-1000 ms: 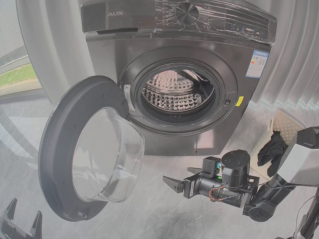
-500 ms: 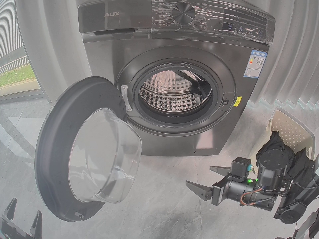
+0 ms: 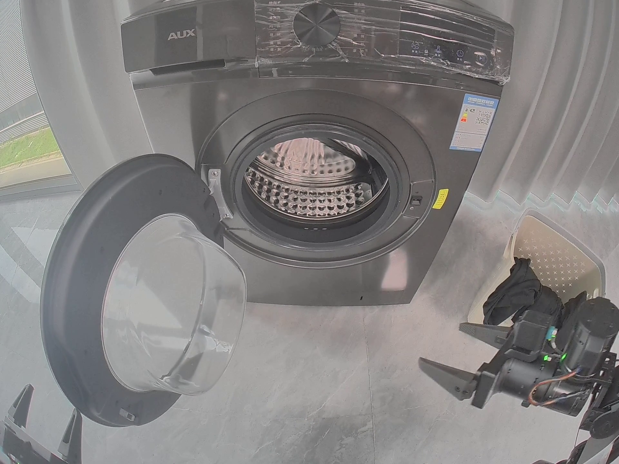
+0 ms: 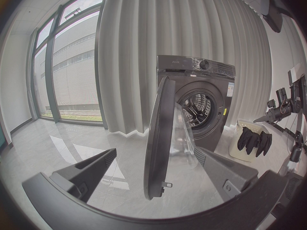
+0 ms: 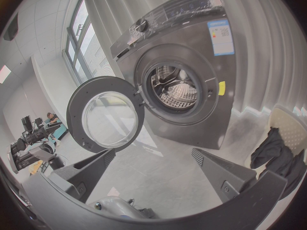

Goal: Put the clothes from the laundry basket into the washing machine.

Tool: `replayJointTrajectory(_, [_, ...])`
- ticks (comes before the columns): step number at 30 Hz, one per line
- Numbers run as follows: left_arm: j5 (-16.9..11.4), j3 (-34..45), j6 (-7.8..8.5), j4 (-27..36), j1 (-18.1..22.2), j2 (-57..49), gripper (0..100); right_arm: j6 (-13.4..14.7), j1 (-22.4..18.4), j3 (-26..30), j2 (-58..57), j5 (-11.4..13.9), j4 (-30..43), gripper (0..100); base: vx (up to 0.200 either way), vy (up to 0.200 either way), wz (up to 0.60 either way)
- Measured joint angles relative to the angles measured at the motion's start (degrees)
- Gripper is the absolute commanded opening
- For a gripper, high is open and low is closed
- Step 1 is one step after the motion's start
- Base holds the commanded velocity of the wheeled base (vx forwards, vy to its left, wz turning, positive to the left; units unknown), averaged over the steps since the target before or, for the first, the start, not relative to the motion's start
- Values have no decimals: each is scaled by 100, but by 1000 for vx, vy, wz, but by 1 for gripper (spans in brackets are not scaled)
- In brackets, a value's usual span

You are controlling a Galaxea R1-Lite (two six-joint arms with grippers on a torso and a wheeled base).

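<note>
Plainly, the task looks barely begun. The washing machine (image 3: 309,66) stands at the far side of the floor (image 3: 322,368), and its door (image 3: 84,246) is swung wide open to the left, so that step is already done. The drum (image 3: 309,188) shows bare perforated metal, with no cloth visible in the part that can be seen.

The clothes (image 3: 512,294), a dark bundle, are in the cream laundry basket (image 3: 561,252), which sits on the floor to the right of the machine. They are draped over its near-left rim and hang partly outside. Whether this is one garment or several cannot be told.

The right gripper (image 3: 445,346) hangs low at the near right, just beside the basket and apart from the cloth. Its jaws are spread, hold nothing and point left. The left gripper (image 3: 50,404) sits at the near left corner, below the open door, with its jaws also spread and empty.

By my judgement, everything of substance is left to do. The dark bundle has to be grasped, carried left to the round opening and released inside the drum. That must be repeated if anything remains in the basket.
</note>
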Motion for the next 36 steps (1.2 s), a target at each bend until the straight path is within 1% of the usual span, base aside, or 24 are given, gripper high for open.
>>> replayJointTrajectory(4, [-7, 0, 2, 0, -2, 0, 100, -266, -424, 295, -560, 182, 33, 100, 0, -200, 0])
replayJointTrajectory(9, [-10, 0, 0, 0, 0, 0, 100, -503, -895, 422, -1221, 338, 84, 100, 0, -200, 0])
replayJointTrajectory(14, [-18, 0, 0, 0, 0, 0, 100, -567, -1185, 444, -1788, 363, 161, 100, 0, 0, 0])
replayJointTrajectory(21, [-24, 0, 0, 0, 0, 0, 100, -756, -1670, 447, -2487, 439, 668, 100, 0, 0, 0])
replayJointTrajectory(26, [-24, 0, 0, 0, -2, 0, 100, -897, -2029, 447, -3150, 505, 1295, 100, 0, 0, 0])
replayJointTrajectory(32, [-24, 0, 0, 0, 0, 0, 100, -1056, -2460, 452, -4430, 552, 2598, 100, 0, 0, 0])
replayJointTrajectory(36, [-24, 0, 0, 0, 0, 0, 100, -1118, -2803, 450, -5427, 689, 3427, 100, 0, 0, 0])
